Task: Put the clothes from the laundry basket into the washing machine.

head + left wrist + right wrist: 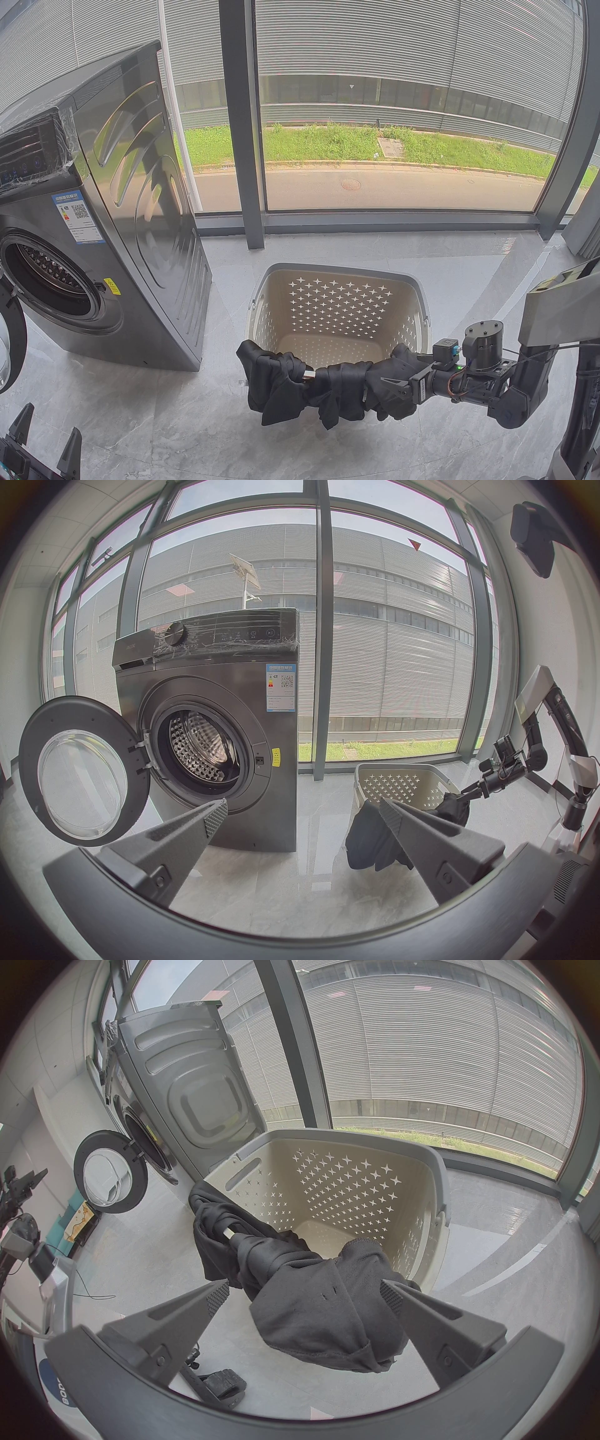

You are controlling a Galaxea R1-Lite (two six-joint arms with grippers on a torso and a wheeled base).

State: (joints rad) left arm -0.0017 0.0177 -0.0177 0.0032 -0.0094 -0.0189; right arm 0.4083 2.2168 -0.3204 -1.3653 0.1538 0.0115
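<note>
Marbled grey floor (187, 431) bears a star-pierced beige basket (337, 274); spread right hand (300, 1294) brackets crumpled black cloth (294, 384) at its rim.

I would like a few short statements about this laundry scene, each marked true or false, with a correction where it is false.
1. The washing machine has its door open. True.
2. The black garment lies inside the drum. False: it hangs across the near rim of the laundry basket, between the fingers of the right gripper.
3. The left gripper is open and holds nothing. True.
4. The laundry basket lies on its side. False: it stands upright on the floor.
</note>
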